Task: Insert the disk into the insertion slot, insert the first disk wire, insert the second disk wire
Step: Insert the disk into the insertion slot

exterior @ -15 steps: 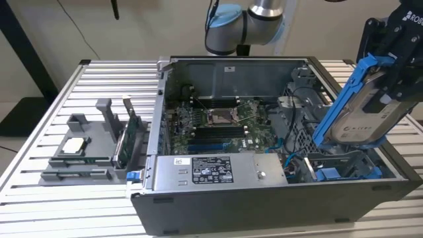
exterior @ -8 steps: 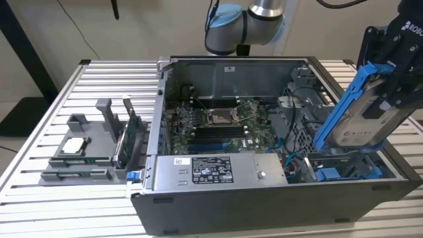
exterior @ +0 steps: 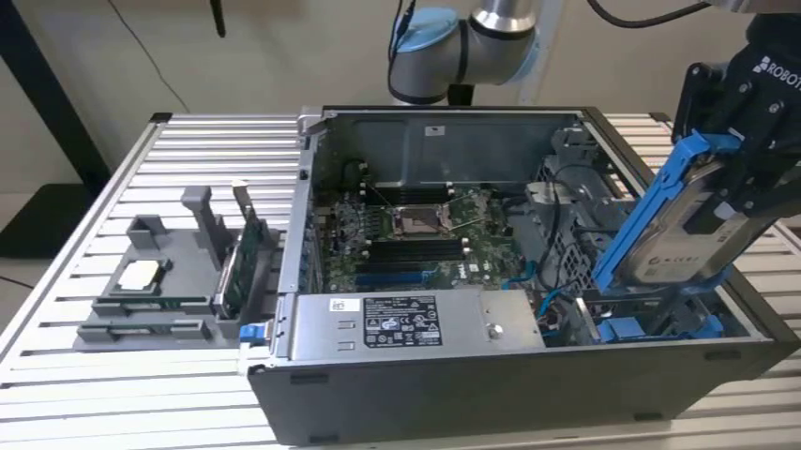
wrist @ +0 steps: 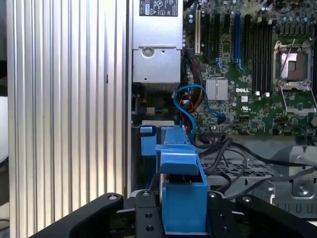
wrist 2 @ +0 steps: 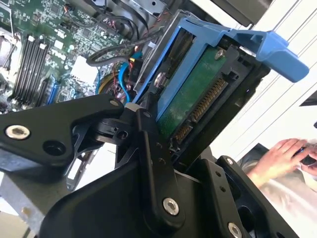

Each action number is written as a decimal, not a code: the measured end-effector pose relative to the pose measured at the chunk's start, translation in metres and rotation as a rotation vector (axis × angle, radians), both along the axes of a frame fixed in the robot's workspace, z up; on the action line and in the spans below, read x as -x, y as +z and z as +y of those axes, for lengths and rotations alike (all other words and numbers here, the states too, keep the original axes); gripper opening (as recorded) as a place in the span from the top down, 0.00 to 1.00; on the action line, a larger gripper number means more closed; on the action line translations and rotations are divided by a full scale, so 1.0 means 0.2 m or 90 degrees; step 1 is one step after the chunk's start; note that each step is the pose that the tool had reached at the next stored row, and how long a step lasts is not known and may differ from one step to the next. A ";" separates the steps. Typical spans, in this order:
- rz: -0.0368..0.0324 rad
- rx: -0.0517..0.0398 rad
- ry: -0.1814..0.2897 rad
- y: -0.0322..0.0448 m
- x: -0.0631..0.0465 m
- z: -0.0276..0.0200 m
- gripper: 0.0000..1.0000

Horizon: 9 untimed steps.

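**Desk:** Blue plastic frames the disk (exterior: 682, 230). Where is it?

**Photographer:** Tilted over the open computer case (exterior: 501, 394), near the table's (exterior: 75, 375) edge on the exterior view's right. Its low end dips toward the insertion slot (exterior: 651, 323).

**Desk:** The pincer (exterior: 732, 187)?

**Photographer:** Pinching the disk. Black fingers (wrist 2: 151, 148) press the carrier's sides.

**Desk:** Is it seated?

**Photographer:** Cannot tell whether the low end touches the blue rails.

**Desk:** Surroundings?

**Photographer:** The motherboard (exterior: 414, 230) lies inside the case, with the silver power supply (exterior: 414, 321) near the slot. A grey holder (exterior: 163, 281) with a green card (exterior: 244, 253) stands toward the opposite table edge. A person's hand (wrist 2: 282, 153) shows in the second wrist view.
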<state>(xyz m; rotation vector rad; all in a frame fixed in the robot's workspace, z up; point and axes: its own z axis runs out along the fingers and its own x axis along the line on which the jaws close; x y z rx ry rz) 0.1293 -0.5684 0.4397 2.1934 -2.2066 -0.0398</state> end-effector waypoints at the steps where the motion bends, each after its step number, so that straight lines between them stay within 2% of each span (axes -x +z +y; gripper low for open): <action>1: 0.0000 0.0001 0.000 -0.003 0.00 0.000 0.67; 9: 0.0000 0.0000 0.000 -0.025 0.00 0.000 0.67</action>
